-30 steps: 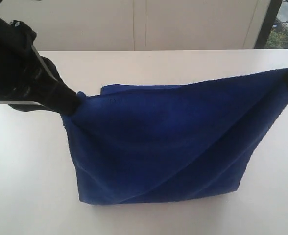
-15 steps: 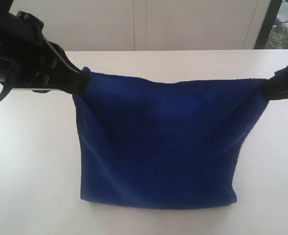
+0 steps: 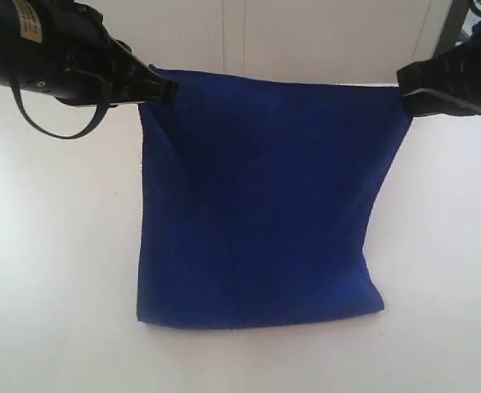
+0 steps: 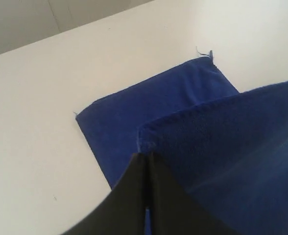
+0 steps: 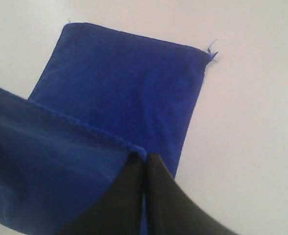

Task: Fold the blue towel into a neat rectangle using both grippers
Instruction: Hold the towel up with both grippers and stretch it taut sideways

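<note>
The blue towel (image 3: 261,205) hangs as a taut sheet between both grippers, its upper edge lifted and its lower end still lying on the white table (image 3: 52,270). My left gripper (image 3: 165,88) is shut on the towel's upper left corner. My right gripper (image 3: 404,92) is shut on the upper right corner. In the left wrist view the black fingers (image 4: 129,196) pinch the hem of the blue towel (image 4: 232,147), and the part lying flat shows beyond. In the right wrist view the gripper (image 5: 145,157) pinches the corner of the blue towel (image 5: 129,93) the same way.
Pale cabinet fronts (image 3: 306,37) stand behind the table's far edge. A dark window frame (image 3: 451,24) shows at the back right. A loose thread (image 5: 211,51) sticks out from a towel corner on the table.
Both grippers have risen and moved toward the back of the table, carrying the towel's upper edge. The slack diagonal folds have pulled out into a flat hanging sheet.
</note>
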Motion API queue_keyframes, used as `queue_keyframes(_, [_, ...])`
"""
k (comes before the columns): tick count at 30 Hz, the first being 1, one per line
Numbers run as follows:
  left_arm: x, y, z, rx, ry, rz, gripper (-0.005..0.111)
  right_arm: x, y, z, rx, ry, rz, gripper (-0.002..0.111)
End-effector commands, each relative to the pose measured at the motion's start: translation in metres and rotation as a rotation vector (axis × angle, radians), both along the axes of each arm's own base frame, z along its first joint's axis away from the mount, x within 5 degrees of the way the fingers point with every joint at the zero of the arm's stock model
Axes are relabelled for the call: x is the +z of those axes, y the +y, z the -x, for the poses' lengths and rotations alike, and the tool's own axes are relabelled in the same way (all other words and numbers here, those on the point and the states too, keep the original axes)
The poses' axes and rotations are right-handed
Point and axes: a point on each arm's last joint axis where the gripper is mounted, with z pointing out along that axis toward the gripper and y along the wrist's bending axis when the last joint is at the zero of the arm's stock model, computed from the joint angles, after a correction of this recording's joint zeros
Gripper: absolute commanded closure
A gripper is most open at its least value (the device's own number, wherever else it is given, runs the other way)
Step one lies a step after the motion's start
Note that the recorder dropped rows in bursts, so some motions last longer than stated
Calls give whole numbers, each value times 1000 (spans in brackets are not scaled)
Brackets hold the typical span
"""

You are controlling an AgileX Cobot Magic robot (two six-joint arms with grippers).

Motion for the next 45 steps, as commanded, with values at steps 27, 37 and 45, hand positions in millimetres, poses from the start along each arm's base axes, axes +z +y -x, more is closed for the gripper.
queue_keyframes(27, [-47,-10,-110,153,27,33,107,-23,3,-99,-48,-7,29,108])
queue_keyframes(37, [-70,-16,-139,174,61,10,107,-49,4,-124,-56,37,36,108])
queue_keyframes(45, [-59,-11,-156,204,25,39,107,-35,5,-133,-59,-16,31,108])
